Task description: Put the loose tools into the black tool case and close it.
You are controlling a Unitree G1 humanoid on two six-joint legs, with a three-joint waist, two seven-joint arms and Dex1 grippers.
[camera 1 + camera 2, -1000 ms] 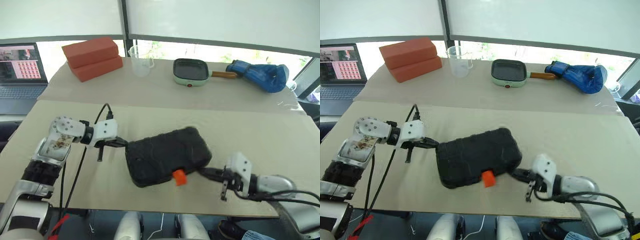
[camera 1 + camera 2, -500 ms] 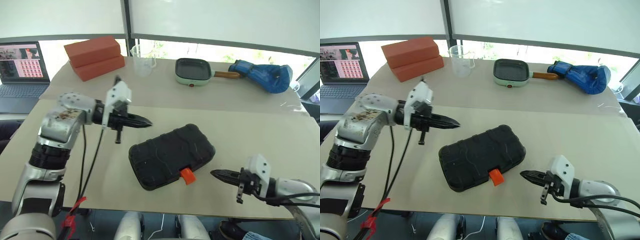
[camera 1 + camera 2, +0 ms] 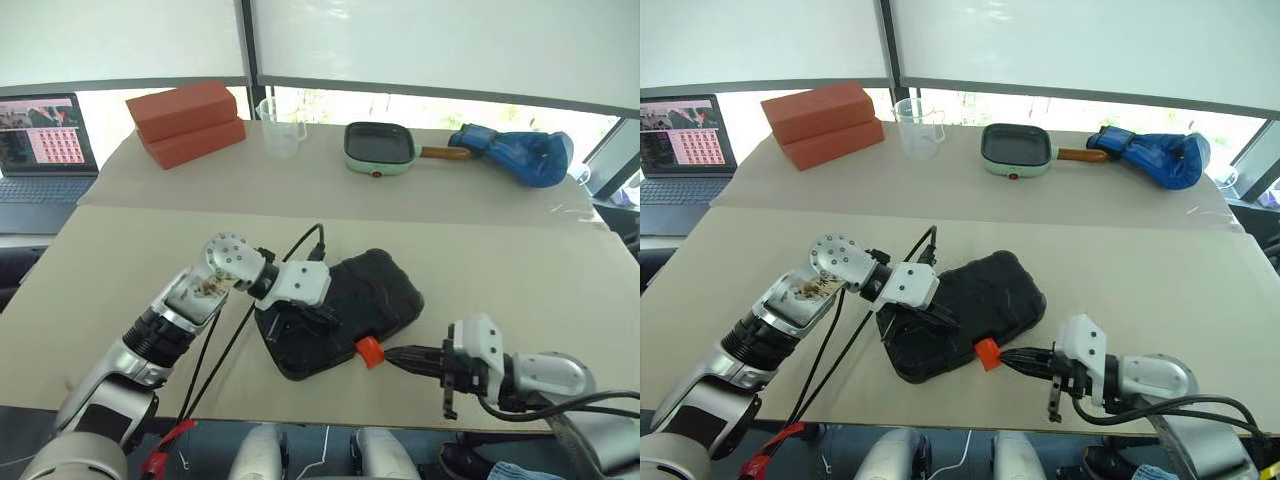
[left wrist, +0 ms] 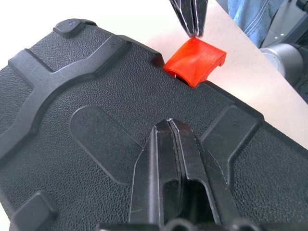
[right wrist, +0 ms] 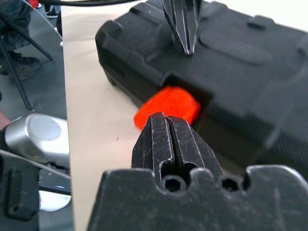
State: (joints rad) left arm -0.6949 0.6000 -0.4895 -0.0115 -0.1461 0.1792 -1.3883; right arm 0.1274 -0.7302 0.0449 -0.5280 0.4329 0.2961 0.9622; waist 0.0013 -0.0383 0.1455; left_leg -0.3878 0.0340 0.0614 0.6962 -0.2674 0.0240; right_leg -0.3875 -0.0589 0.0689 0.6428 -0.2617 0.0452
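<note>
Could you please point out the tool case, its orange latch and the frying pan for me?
black tool case [image 3: 375, 290], left eye view, lid top.
orange latch [image 4: 196, 60], left wrist view, flat face.
frying pan [image 3: 1016, 163], right eye view, near rim.

Daylight comes from the windows [image 3: 420, 105] behind the far counter [image 3: 330, 180], bright and even, with the panes nearly blown out to white. The near counter [image 3: 520, 270] is softly lit, and shadows under the case [image 3: 385, 290] are faint. In the right wrist view the latch [image 5: 168, 107] is blurred, while the right tool [image 5: 171, 139] close to the lens is sharp. The left wrist view is crisp across the case's grain.
</note>
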